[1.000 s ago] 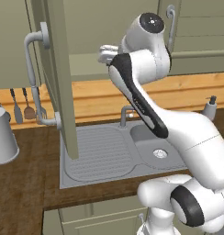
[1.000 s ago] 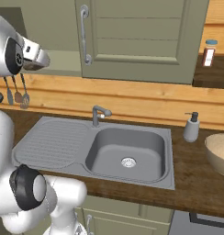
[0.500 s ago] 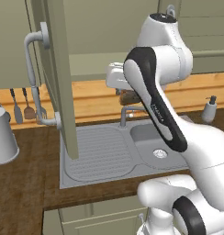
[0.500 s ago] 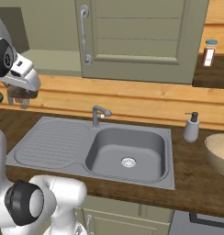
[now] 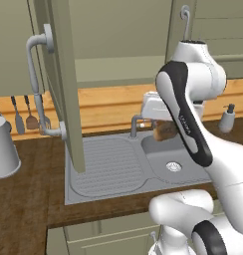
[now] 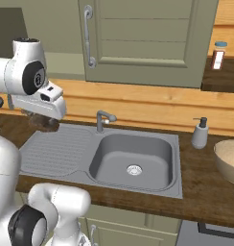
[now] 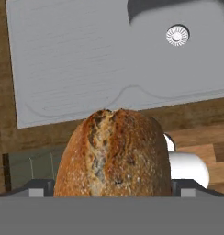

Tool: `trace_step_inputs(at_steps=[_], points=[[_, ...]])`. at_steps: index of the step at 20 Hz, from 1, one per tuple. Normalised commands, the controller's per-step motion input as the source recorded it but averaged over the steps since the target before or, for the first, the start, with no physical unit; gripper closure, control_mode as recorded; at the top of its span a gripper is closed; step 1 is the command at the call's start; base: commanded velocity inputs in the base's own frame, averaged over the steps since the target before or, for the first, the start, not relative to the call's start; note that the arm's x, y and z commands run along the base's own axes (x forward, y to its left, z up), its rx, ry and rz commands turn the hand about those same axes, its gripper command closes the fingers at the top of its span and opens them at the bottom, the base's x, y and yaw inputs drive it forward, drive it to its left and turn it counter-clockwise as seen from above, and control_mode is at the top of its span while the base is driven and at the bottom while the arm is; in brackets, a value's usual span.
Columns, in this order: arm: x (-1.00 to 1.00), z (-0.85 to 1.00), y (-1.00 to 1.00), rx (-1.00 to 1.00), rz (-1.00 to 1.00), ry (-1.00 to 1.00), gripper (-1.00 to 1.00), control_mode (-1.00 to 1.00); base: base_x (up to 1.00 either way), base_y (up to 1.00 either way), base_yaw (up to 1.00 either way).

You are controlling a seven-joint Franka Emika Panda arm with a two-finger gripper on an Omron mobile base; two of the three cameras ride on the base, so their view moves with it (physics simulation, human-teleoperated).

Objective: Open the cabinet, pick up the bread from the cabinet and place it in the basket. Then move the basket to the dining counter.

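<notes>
A: Gripper (image 7: 113,195) is holding what, exactly?

B: It is carrying the bread (image 7: 113,153), a golden-brown crusty loaf with a split along its top. The jaws are standing wide, one on each side of the loaf, and the loaf is sitting between them.

A: Where is that happening over the surface?

B: In the left base view the bread (image 5: 165,131) is hanging under the white hand, above the back edge of the sink (image 5: 176,157), just beside the tap (image 5: 135,124). In the right base view the bread (image 6: 42,121) is showing as a dark lump under the hand, over the back left corner of the grey drainboard (image 6: 49,151).

A: And the cabinet?

B: The cabinet (image 5: 118,45) is standing open. Its door (image 5: 63,84) is swinging out edge-on toward the camera, with the curved grey handle (image 5: 38,82) on its left face. The inside is looking bare and sage-green.

A: Where is the basket sitting?

B: The basket (image 6: 229,161) is resting on the dark wooden surface (image 6: 200,192) at its right edge, right of the sink and well apart from the bread. It is being cut off by the frame. A soap bottle (image 6: 200,133) is standing between the sink and the basket, toward the back edge.

A: Anything else near the arm?

B: A grey pot (image 5: 4,147) is sitting at the left edge of the surface, with utensils (image 5: 24,114) hanging on the wall behind it.
</notes>
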Motion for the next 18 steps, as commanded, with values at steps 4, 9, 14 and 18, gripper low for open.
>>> trace_step_inputs(at_steps=[4,9,14,18], points=[[-0.11,-0.48,-0.68,-0.02,0.10,0.01,1.00,-1.00,0.00,0.00,0.00],[0.00,-0.42,-0.70,-0.01,0.15,0.01,1.00,-1.00,0.00,0.00,0.00],[0.00,-0.09,-0.10,-0.01,0.03,0.00,1.00,-1.00,0.00,0.00,0.00],[0.00,0.00,0.00,0.00,0.00,0.00,1.00,-1.00,0.00,0.00,0.00]])
